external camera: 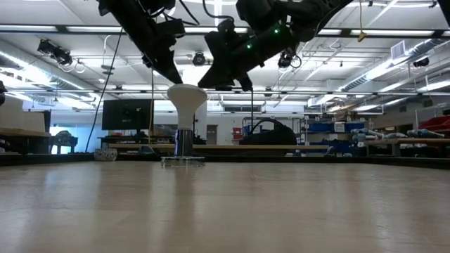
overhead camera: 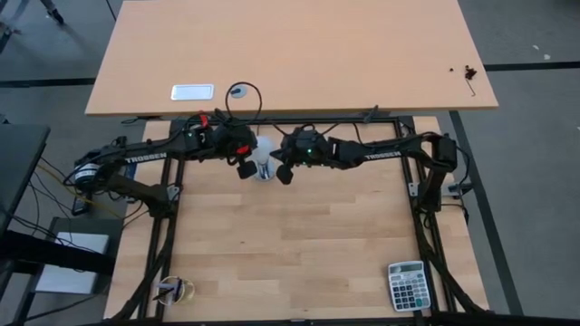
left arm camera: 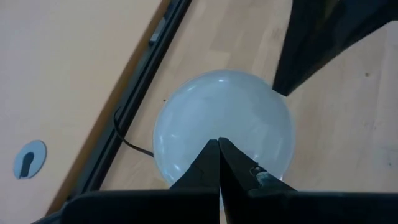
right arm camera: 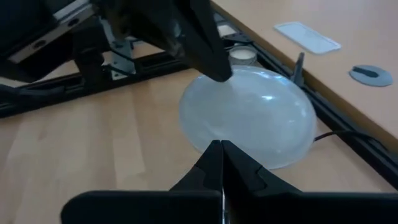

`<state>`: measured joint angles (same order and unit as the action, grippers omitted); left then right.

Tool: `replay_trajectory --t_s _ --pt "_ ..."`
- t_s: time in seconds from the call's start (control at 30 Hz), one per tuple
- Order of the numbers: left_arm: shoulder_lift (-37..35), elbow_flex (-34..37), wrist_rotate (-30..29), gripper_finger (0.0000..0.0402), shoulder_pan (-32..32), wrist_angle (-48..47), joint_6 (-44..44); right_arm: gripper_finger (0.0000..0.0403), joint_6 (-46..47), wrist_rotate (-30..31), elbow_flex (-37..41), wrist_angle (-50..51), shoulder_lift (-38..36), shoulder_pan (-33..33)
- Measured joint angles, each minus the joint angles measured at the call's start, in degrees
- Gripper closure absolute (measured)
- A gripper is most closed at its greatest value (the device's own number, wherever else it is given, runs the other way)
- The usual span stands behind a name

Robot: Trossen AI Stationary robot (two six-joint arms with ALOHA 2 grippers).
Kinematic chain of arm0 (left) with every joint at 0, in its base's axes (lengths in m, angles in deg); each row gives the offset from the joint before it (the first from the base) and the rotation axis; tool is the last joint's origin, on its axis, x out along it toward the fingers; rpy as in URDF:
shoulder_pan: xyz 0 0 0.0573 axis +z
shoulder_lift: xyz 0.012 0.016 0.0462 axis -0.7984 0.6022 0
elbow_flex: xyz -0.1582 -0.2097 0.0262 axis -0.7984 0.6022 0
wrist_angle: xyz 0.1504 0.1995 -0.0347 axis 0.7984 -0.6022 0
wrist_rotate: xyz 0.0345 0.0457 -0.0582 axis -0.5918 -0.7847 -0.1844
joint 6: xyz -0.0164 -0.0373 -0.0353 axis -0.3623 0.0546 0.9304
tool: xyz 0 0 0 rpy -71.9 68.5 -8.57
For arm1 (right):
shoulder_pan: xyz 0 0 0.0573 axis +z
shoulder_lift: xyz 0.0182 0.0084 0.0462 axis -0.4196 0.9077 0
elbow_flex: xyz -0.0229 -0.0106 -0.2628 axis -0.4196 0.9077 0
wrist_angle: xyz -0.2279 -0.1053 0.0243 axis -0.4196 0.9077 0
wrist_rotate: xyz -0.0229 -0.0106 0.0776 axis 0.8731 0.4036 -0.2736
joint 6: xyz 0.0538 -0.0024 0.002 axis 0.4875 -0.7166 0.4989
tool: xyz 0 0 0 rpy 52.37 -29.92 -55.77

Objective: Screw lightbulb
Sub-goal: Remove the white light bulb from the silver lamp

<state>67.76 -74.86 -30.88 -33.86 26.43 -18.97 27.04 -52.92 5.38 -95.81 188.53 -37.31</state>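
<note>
Flanking the upright lightbulb (overhead camera: 263, 159): calculator (overhead camera: 407, 285) well apart, cord (left arm camera: 134, 144) beside.

from overhead we look straight down on the whole desk (overhead camera: 299, 244) w/ both arms meeting near its far edge. the low cam sits at desk-top height, facing level across the surface into the room behind. each wrist cam looks fwd past its own hand, v. close above the lightbulb (left arm camera: 222, 121). all four views share that bulb; the right wrist cam also catches the left hand (right arm camera: 211, 59) opposite.
</note>
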Motion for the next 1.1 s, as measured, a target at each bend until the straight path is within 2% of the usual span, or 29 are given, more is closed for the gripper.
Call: replay_trajectory --t_s 0.23,0.4,0.5,0.57,0.67,1.0,1.1 --pt "0.00 0.00 0.23 0.0402 -0.56 0.09 0.04 0.0394 0.02 0.97 -0.09 2.83 -0.04 -2.55" --pt "0.00 0.00 0.78 0.0402 -1.65 0.21 0.48 0.0394 -0.02 5.04 -0.04 3.26 0.04 -4.42" --pt "0.00 0.00 0.60 0.0402 -1.87 0.27 0.57 0.0394 -0.02 4.36 -0.02 3.45 -0.04 -5.65" --pt "0.01 0.00 0.50 0.0402 -1.89 0.42 0.59 0.0394 -0.02 1.65 0.00 3.72 -0.95 -5.91" --pt "-0.40 0.03 0.47 0.0402 -1.88 0.71 0.25 0.0394 -0.17 -0.76 -0.02 2.95 -2.44 -4.03" --pt "-0.90 -1.92 0.41 0.0402 -1.88 1.60 -0.28 0.0394 -0.48 -1.15 -0.02 1.30 -2.43 0.34" --pt "-0.90 -2.96 -2.15 0.0402 -1.88 1.90 -0.35 0.0394 -0.48 -1.13 0.00 1.13 -2.43 0.66"
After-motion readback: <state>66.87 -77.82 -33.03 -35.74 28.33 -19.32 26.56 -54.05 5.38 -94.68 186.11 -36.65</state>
